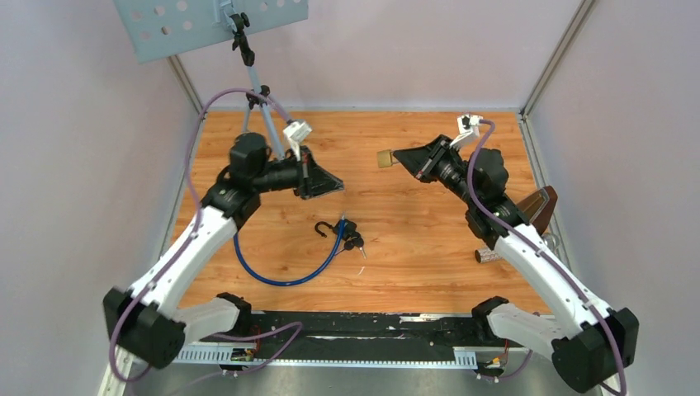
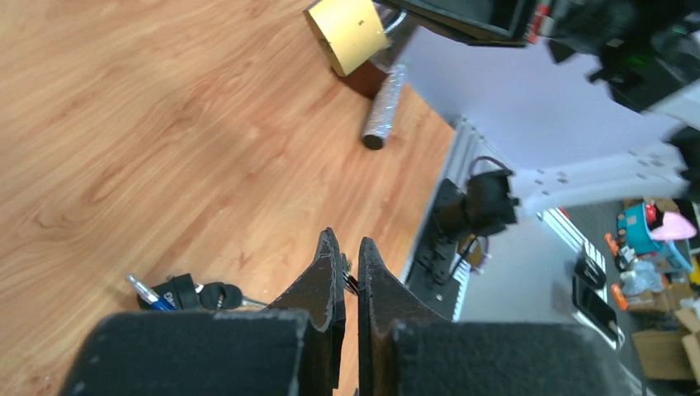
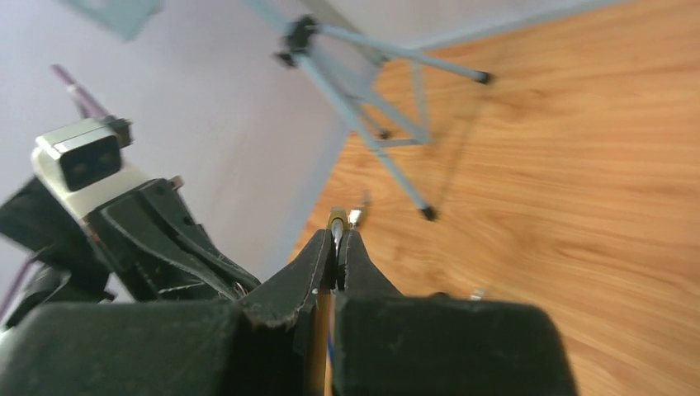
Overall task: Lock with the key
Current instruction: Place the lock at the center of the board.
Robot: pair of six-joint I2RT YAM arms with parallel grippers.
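A brass padlock (image 1: 385,158) hangs above the middle of the wooden table, held by its shackle side in my right gripper (image 1: 401,156), which is shut on it. It shows edge-on between the fingers in the right wrist view (image 3: 335,219) and at the top of the left wrist view (image 2: 347,33). A bunch of black-headed keys (image 1: 353,238) lies on the table by a blue cable lock (image 1: 281,276); the keys also show in the left wrist view (image 2: 198,294). My left gripper (image 1: 337,186) hovers left of the padlock with its jaws almost together (image 2: 345,243). I cannot tell what the small dark thing in the slit is.
A tripod stand (image 1: 260,99) with a perforated panel (image 1: 206,21) stands at the back left. A silver cylinder (image 1: 489,256) and a brown object (image 1: 541,206) lie at the right edge. Frame posts mark the back corners.
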